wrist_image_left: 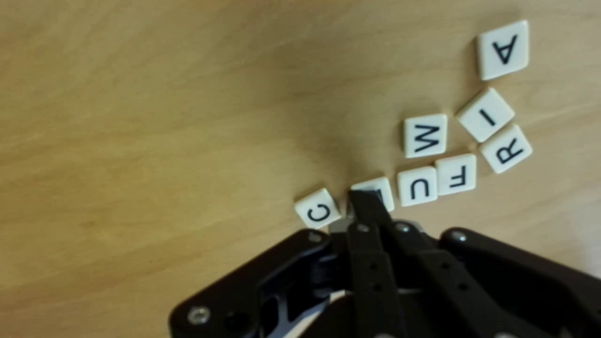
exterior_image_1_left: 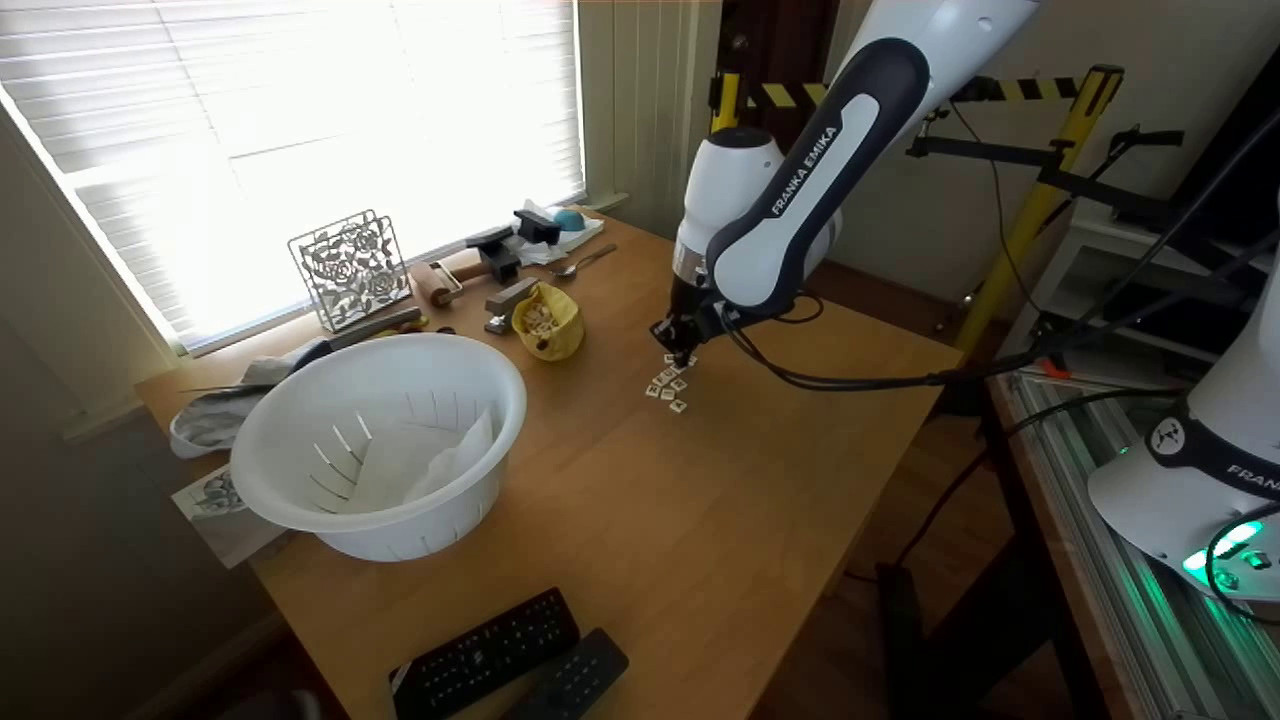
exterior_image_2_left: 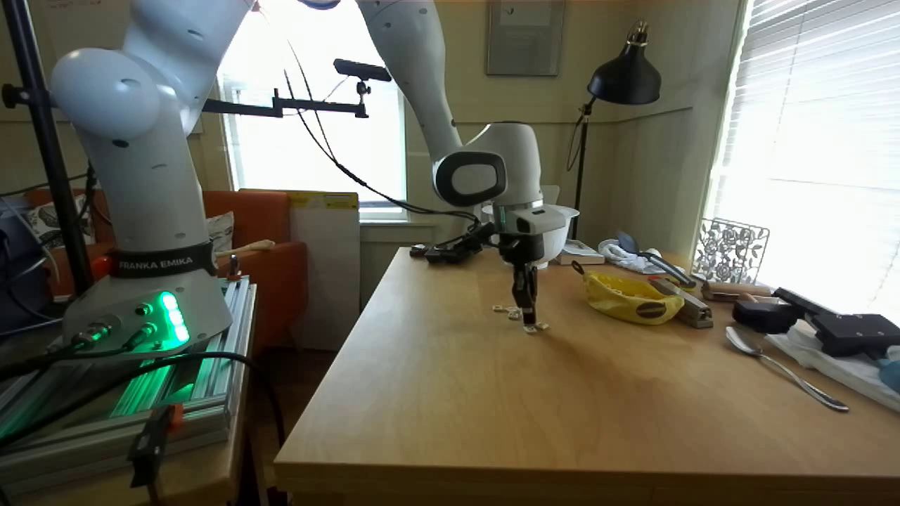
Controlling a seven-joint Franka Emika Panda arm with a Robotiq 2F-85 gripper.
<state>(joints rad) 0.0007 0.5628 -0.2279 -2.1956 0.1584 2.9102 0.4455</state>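
Note:
My gripper (wrist_image_left: pixel 364 204) points down at the table, its fingers together. Its tip covers part of a white letter tile (wrist_image_left: pixel 387 195); whether it touches or presses it I cannot tell. A C tile (wrist_image_left: pixel 318 209) lies just left of the tip in the wrist view. To the right lie a U tile (wrist_image_left: pixel 417 186) and an F tile (wrist_image_left: pixel 456 174), touching. Beyond them are a W or M tile (wrist_image_left: pixel 426 136), an I tile (wrist_image_left: pixel 486 115), an R tile (wrist_image_left: pixel 506 149) and an A tile (wrist_image_left: pixel 504 50). The gripper shows in both exterior views (exterior_image_1_left: pixel 682 358) (exterior_image_2_left: pixel 529 323).
A yellow pouch (exterior_image_1_left: pixel 560 335) with tiles inside stands near the gripper; it also shows here (exterior_image_2_left: pixel 626 302). A white colander bowl (exterior_image_1_left: pixel 420 535) and black remotes (exterior_image_1_left: pixel 485 655) are on the table. A spoon (exterior_image_2_left: pixel 784 376), metal holder (exterior_image_1_left: pixel 350 270) and grey block (exterior_image_2_left: pixel 685 302) lie windowward.

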